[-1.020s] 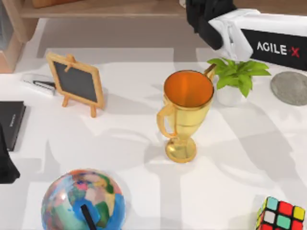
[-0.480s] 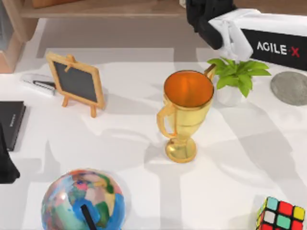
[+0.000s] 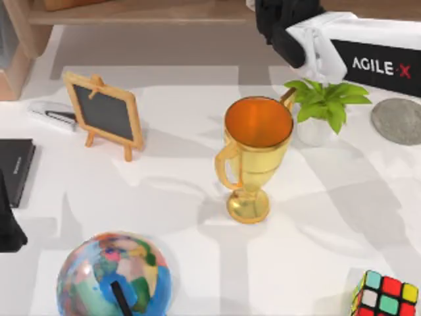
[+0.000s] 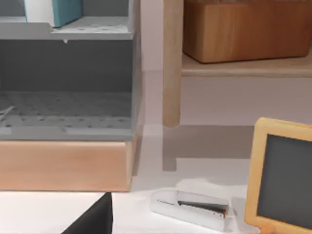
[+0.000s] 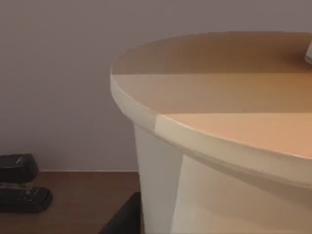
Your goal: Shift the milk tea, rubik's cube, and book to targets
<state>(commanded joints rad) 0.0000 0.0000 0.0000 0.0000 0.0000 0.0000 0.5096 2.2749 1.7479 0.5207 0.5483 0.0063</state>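
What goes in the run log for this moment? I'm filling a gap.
right gripper: back of table, by milk tea | left arm: parked at left edge | rubik's cube: front right, untouched | grey disc: bare

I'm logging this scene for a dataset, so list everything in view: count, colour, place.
trophy: 1, gold, table centre
chalkboard: 1, wood-framed, dark, left rear
stapler: 1, white, left of chalkboard
black slab: 1, left edge
globe: 1, multicoloured, front left
plant: 1, green, white pot, right of trophy
grey disc: 1, right edge
rubik's cube: 1, front right corner
book: 1, teal, grey shelf
milk tea: 1, cream, close before right wrist camera
wooden box: 1, brown, wooden shelf
right arm: white and black, top right
left arm: black, left edge
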